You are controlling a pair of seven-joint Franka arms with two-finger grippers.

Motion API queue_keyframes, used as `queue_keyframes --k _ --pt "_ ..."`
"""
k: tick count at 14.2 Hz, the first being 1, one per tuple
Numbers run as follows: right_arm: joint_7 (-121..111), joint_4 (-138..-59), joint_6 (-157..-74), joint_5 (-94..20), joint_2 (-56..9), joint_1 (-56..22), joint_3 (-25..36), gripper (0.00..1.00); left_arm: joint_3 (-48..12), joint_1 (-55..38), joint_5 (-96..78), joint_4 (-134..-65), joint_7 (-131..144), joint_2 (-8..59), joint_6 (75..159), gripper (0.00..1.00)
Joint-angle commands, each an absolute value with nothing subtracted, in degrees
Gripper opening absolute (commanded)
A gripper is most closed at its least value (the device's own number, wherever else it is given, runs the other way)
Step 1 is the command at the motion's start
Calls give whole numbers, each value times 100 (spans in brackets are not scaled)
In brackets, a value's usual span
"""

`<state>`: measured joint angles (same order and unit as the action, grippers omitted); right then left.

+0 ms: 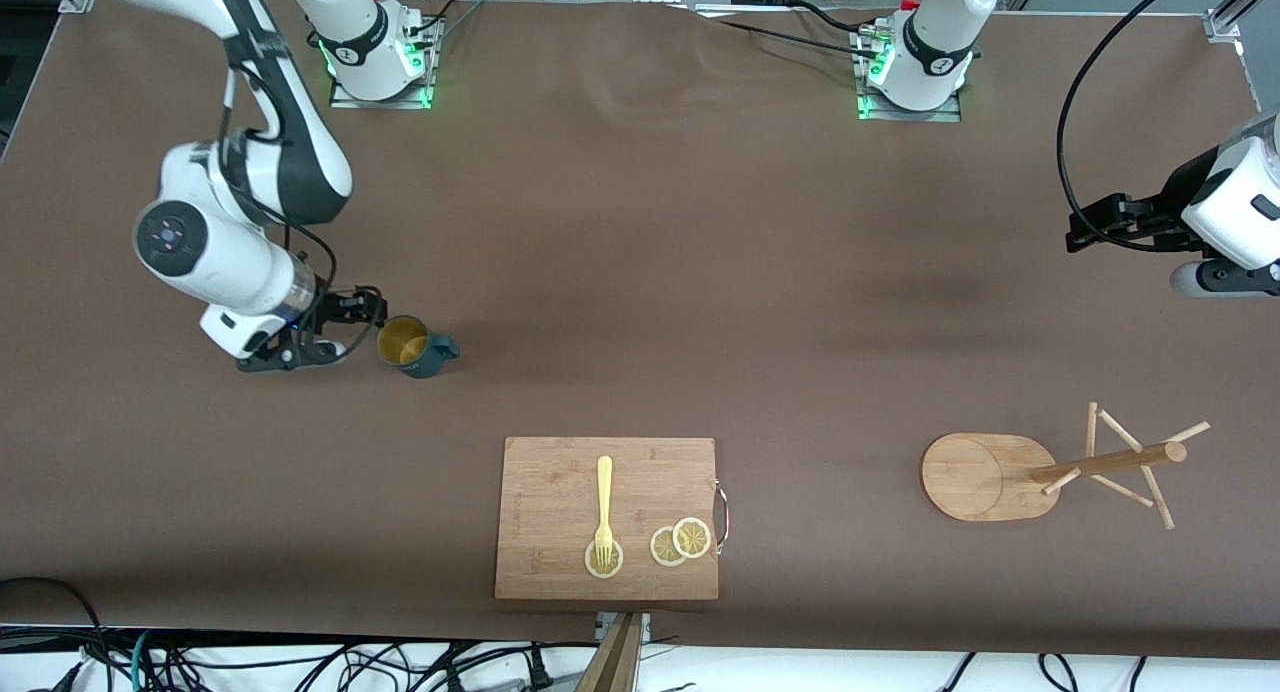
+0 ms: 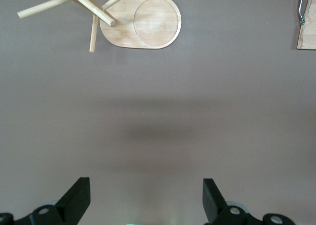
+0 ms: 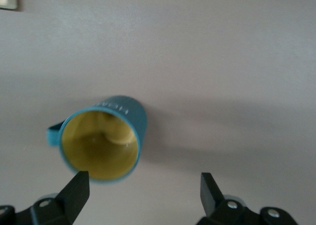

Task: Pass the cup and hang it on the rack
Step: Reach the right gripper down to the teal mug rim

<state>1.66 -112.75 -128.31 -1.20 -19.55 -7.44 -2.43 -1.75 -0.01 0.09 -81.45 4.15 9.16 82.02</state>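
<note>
The cup (image 1: 410, 348), dark teal with a mustard-yellow inside, stands on the table toward the right arm's end, its handle pointing away from the gripper. My right gripper (image 1: 362, 324) is open and well above the table, higher than the cup and off to its side. In the right wrist view the cup (image 3: 106, 143) lies just ahead of one finger of the open gripper (image 3: 143, 190). The rack (image 1: 1110, 462) stands toward the left arm's end, near the front camera. My left gripper (image 1: 1078, 232) is open and empty, waiting up over bare table; its view (image 2: 145, 195) shows the rack (image 2: 143, 22) ahead.
A rectangular wooden cutting board (image 1: 560, 492) lies at the table's middle near the front camera, with a yellow fork (image 1: 604, 502) and lemon slices (image 1: 682, 542) on it. Its handle edge shows in the left wrist view (image 2: 307, 32). Cables run along the table's front edge.
</note>
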Motion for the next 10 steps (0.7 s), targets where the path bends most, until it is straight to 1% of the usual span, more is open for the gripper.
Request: queue_keyframes --k 1,2,3,4,5,7,8,9,10 --pt "264 -11180 -12999 -35 -2205 -799 -246 98 -176 26 -88 -7989 396 1046 8174 100" --pt "264 -11180 -13008 -35 -2258 -817 -246 98 -176 35 -88 -7989 396 1063 8174 100" --pt "264 -11180 -13017 -35 -2285 -817 -246 94 -167 35 -88 -7972 396 1098 8174 100" --pt "272 -11180 -13025 -35 -2372 -826 -246 86 -167 35 -88 -7876 396 1160 8174 100" --pt "264 -11171 -13025 -35 -2417 -835 -246 75 -176 26 -88 -7849 396 1178 8165 100" --pt "342 -11171 -13043 -35 -2452 -888 -246 51 -176 18 -97 -7849 396 1186 8165 100" --pt "351 -11162 -13060 -35 -2504 -905 -246 41 -176 26 -97 -7849 396 1195 8165 100" --pt "352 -11153 -13139 -44 -2540 -905 -246 34 -176 35 -97 -7849 396 1221 8165 100" --pt "352 -11153 -13235 -44 -2627 -905 -246 30 -176 44 -97 -7849 396 1239 8165 100"
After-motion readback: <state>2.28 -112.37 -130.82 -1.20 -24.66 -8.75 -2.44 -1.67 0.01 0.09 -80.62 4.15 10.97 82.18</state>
